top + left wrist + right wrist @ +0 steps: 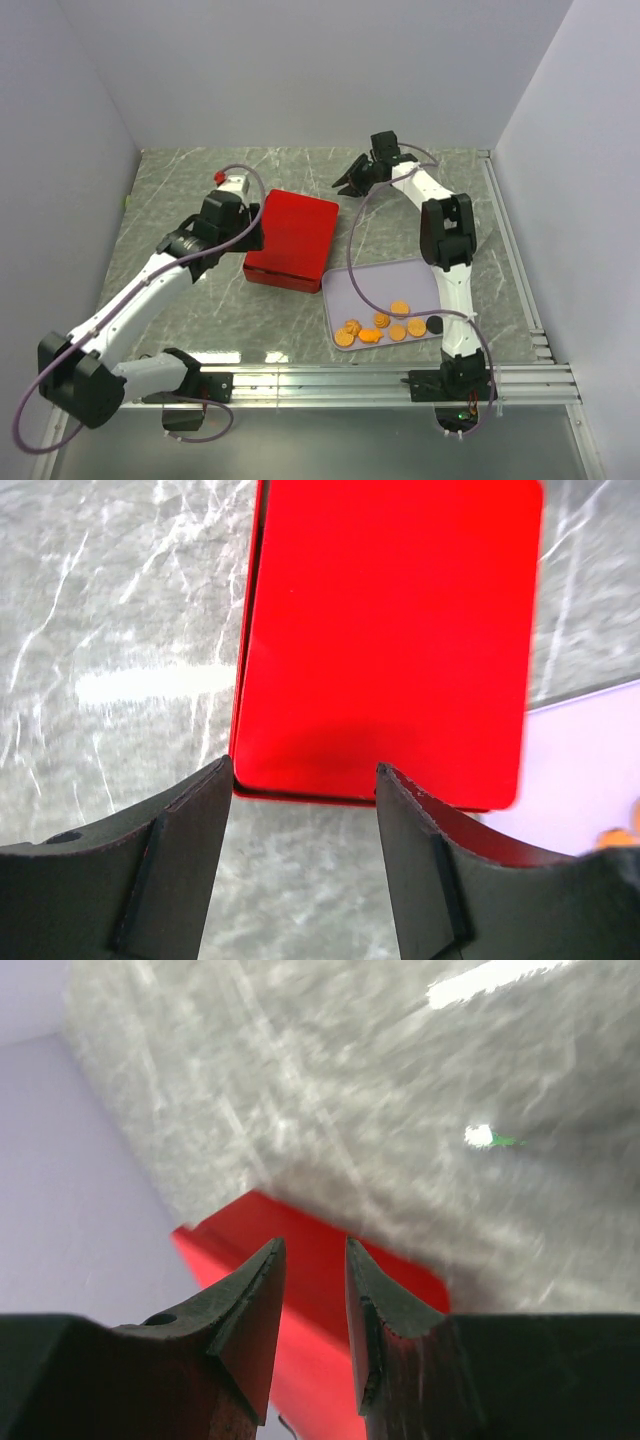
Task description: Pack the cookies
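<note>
The cookies (385, 328), several orange rounds and one black one (435, 325), lie at the near end of a lavender tray (375, 285). A closed red box (292, 238) sits left of the tray. My left gripper (256, 230) is open and empty at the box's left edge; in the left wrist view the gripper (303, 770) frames the near edge of the box (390, 630), with one orange cookie (615, 837) at the right border. My right gripper (350, 183) hangs in the air behind the box, narrowly open and empty (312, 1250), just past its far right corner.
Grey marbled table with white walls on three sides. An aluminium rail (330, 385) runs along the near edge by the arm bases. A small green and white speck (490, 1138) lies on the table far off.
</note>
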Motion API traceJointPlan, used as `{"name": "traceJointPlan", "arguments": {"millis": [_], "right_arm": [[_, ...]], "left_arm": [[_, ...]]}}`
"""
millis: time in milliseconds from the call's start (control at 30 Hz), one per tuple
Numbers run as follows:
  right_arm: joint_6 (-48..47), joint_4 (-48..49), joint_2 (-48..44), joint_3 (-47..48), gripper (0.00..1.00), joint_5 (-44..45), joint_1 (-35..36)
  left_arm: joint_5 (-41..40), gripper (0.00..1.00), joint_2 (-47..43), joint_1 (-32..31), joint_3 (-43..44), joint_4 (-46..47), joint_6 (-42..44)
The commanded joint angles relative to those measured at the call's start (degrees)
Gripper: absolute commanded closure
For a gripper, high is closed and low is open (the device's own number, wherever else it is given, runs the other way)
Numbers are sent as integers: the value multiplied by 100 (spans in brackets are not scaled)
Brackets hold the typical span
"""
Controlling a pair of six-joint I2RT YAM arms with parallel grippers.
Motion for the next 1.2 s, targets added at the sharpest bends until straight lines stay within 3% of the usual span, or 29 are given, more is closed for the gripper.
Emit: {"name": "traceJointPlan", "arguments": {"millis": [0,300,533,967,1167], "right_arm": [[-20,-160,148,592,62,-97,99],[-336,-326,-1,76,63,-71,494],[-653,-643,-195,-145,65,-10,837],[-759,-610,-572,-856,66,52,1030],[-706,-459,-739,-1243,66,0,1101]], "left_arm": [[-176,35,-437,-25,52,-429,-575],[-369,35,-1202,-25,-695,-605,-927],[-475,35,-1440,-25,-766,-729,-1059],[-388,35,-1466,-25,-845,-677,-1191],[26,41,-1221,-25,-907,-290,-1358]]}}
